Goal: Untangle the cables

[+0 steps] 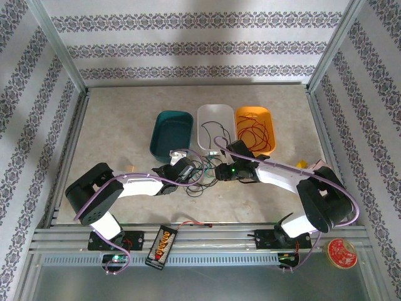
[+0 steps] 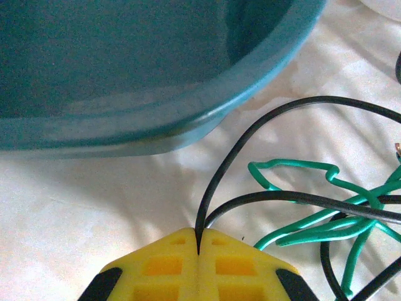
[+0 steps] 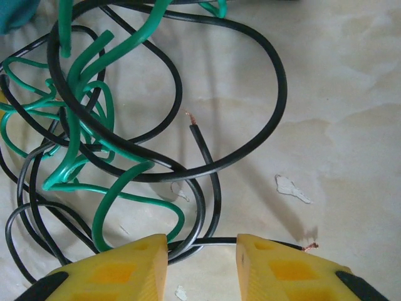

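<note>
The left gripper [image 2: 198, 246] is clamped on a black cable [image 2: 247, 135]; the right gripper [image 3: 202, 249] has part-open jaws gripping nothing, a black strand [image 3: 216, 239] running finger-to-finger across their gap.

- Teal tray [image 1: 172, 132], white tray [image 1: 210, 116] and orange tray [image 1: 254, 110] in a row on the far part of the bench [image 1: 119, 132].
- Black-and-orange battery pack [image 1: 162, 246] with red-black lead, lying on the near metal rail.
- Round red disc [image 1: 341, 252] at the near right corner.
- Small white fleck [image 3: 292, 189] on the bench.
</note>
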Controlling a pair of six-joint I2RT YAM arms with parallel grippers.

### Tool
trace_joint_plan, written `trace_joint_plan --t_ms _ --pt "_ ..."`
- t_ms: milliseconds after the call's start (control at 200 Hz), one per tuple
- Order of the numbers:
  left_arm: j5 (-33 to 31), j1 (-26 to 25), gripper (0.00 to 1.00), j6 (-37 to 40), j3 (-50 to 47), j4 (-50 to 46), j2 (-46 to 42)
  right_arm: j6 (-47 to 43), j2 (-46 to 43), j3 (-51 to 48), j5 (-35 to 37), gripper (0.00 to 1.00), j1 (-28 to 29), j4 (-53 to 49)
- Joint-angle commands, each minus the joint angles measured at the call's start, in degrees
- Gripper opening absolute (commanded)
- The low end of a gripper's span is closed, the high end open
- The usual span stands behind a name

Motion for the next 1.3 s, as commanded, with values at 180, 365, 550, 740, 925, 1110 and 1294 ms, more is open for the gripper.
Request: trace_joint_plan --t_ms 180,365,550,740,925,1110,1294 --pt "-1.19 -1.18 0.00 0.33 0.03 0.20 -0.33 0.53 3.04 3.13 0.42 0.34 0.77 1.67" --pt "-1.02 -1.29 0.00 0.52 0.02 0.36 -0.31 0.71 5.78 4.42 1.67 0.32 0.77 2.23" --pt "-0.86 -1.38 0.00 0.76 0.20 0.30 -0.13 1.83 7.58 4.21 3.95 0.27 0.73 3.00" --pt "-1.13 -1.38 0.00 0.59 0.29 0.08 0.01 3.13 6.59 2.67 8.03 0.14 0.50 3.09" --pt "-1.78 -1.38 0.00 0.00 0.76 -0.88 0.45 5.10 2.81 -0.41 13.00 0.04 -1.01 3.02" --pt "-2.19 -1.42 0.00 -0.11 1.42 -1.72 1.25 8.83 -3.51 -4.23 18.43 0.00 -3.81 2.41" --pt "-2.67 -1.36 0.00 -0.51 1.17 -1.90 1.13 14.67 -9.49 -8.35 22.61 0.00 -8.49 0.78"
